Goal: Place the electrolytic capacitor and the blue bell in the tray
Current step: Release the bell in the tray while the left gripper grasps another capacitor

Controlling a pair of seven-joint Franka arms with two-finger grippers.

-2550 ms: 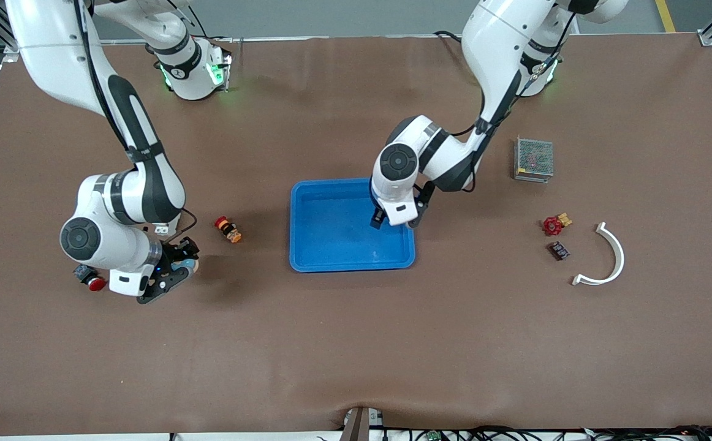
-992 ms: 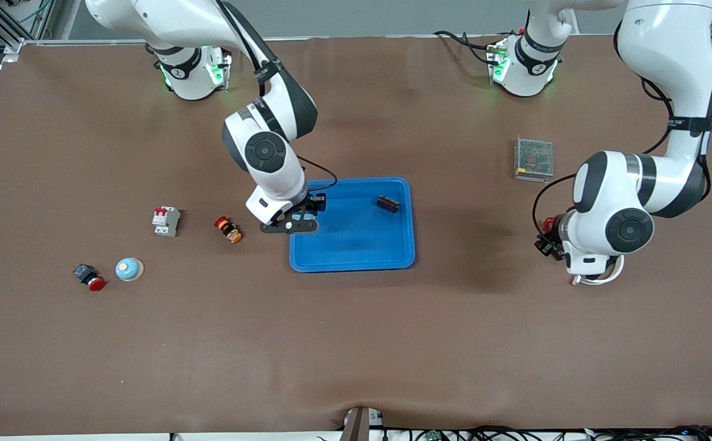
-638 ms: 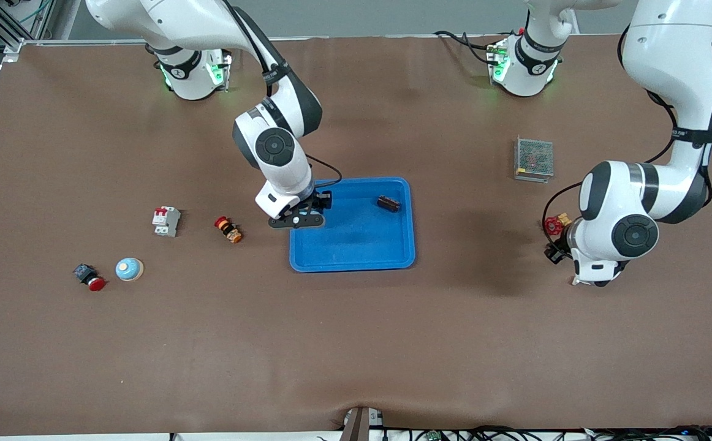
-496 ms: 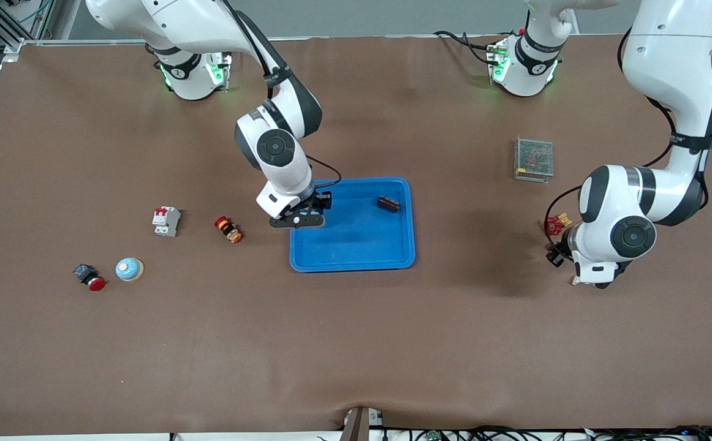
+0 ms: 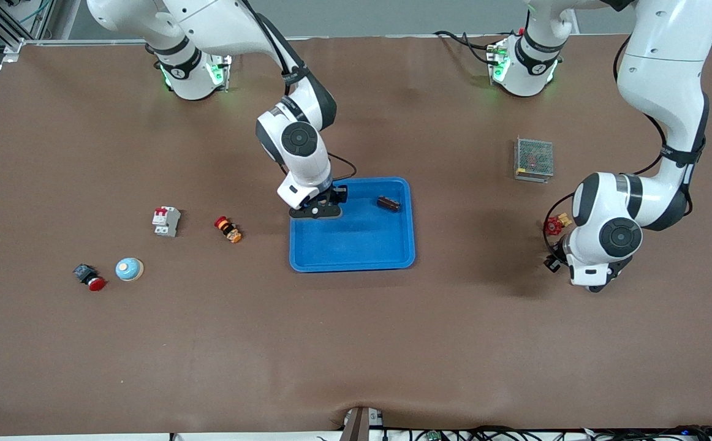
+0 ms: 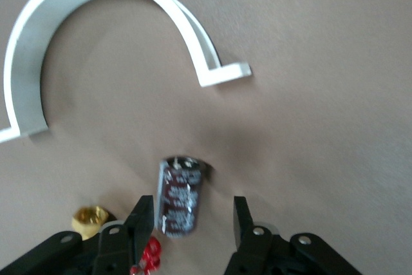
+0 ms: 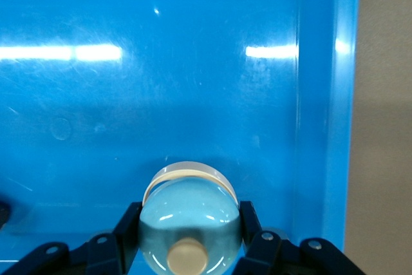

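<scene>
Front view is showing me the big change: the right claw [image 5: 317,211], which was hanging over the tray's 9 o'clock rim a second ago, is now sitting inside the tray [image 5: 356,248] near its 10 o'clock corner. Through the right wrist view I am seeing it clenched on the blue bell [image 7: 187,227], pale dome pinched between both fingers and hanging just above the tray floor. I am judging the bell ready to be let go.

The tray is already holding one dark capacitor [image 5: 388,203], lying close to its 2 o'clock corner. Nothing else is lying in it yet.

Meanwhile the left arm is no longer at the tray and is now working well out at the tray's 3 o'clock. Through the left wrist view I am watching the left claw [image 6: 193,209] hanging released, one finger on each side of a second capacitor [image 6: 182,194] lying on the counter [image 6: 322,127], with the white curved bracket [image 6: 38,62] and the red valve [image 5: 552,226] nearby.

A second bell [image 5: 129,269] is resting on the counter, far out at the tray's 8 o'clock. The grey mesh box [image 5: 534,159] is sitting at the tray's 2 o'clock; I cannot tell what it is holding.
</scene>
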